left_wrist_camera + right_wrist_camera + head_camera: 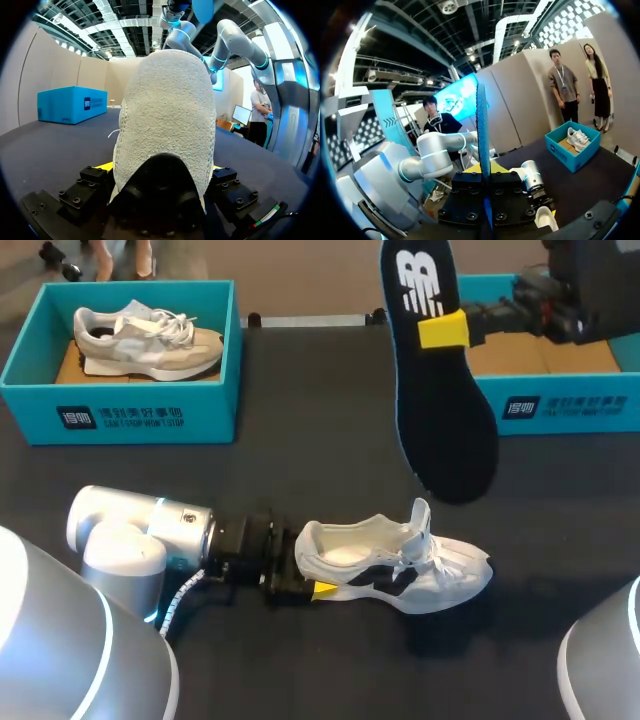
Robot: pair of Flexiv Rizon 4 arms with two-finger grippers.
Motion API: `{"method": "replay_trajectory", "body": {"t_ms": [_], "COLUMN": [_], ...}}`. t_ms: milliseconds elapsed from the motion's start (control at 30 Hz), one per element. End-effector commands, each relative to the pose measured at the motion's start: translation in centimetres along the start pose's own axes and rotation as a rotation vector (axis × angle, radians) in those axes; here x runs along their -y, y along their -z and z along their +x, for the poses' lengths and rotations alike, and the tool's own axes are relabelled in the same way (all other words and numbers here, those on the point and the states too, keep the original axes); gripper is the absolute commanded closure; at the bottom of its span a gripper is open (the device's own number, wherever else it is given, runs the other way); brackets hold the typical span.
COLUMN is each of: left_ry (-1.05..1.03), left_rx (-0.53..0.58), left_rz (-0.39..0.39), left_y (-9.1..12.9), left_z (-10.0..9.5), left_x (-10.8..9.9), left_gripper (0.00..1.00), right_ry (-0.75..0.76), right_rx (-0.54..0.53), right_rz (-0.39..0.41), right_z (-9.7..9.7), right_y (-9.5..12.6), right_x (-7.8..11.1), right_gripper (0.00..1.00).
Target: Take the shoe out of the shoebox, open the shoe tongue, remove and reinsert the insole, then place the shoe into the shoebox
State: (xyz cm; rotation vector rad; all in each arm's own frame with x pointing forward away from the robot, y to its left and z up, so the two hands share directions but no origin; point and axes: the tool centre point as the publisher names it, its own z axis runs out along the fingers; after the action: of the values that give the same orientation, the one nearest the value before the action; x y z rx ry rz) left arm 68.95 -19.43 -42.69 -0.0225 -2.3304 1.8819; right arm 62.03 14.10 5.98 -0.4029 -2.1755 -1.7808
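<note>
Pinching shoe (395, 560) heel, left hand (312, 578), toe pointing right, right hand (443, 330) clamps insole (445, 410)

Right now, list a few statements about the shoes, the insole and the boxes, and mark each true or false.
1. The right pincer holds the insole up off the table. True.
2. The white shoe lies in the right shoebox. False: it rests on the table, outside it.
3. The left pincer grips the white shoe at its heel. True.
4. The left shoebox is empty. False: a beige shoe lies in it.
</note>
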Motion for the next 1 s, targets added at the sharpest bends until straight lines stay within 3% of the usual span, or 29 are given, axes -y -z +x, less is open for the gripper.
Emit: {"method": "replay_trajectory", "body": {"t_ms": [33,333,933,967,1000], "left_ry": [0.001,0.001,0.001,0.006,0.007], "left_rx": [0.001,0.001,0.001,-0.004,0.003], "left_rz": [-0.002,-0.002,-0.002,-0.001,0.000], "left_y": [-0.2,-0.2,-0.2,-0.1,0.0], "left_z": [-0.1,-0.1,-0.1,-0.2,-0.3], "left_x": [-0.6,-0.6,-0.6,-0.6,-0.5], "left_gripper": [1.00,1.00,0.99,0.76,0.60], "right_ry": [0.002,0.010,0.010,0.010,0.010], "right_rx": [0.012,0.031,0.031,0.031,0.031], "right_rz": [-0.072,-0.096,-0.096,-0.096,-0.096], "right_z": [0.8,1.8,1.8,1.8,1.8], "right_y": [0.7,1.6,1.6,1.6,1.6], "right_x": [1.7,1.0,1.0,1.0,1.0], "right_gripper": [1.00,1.00,1.00,1.00,1.00]}}
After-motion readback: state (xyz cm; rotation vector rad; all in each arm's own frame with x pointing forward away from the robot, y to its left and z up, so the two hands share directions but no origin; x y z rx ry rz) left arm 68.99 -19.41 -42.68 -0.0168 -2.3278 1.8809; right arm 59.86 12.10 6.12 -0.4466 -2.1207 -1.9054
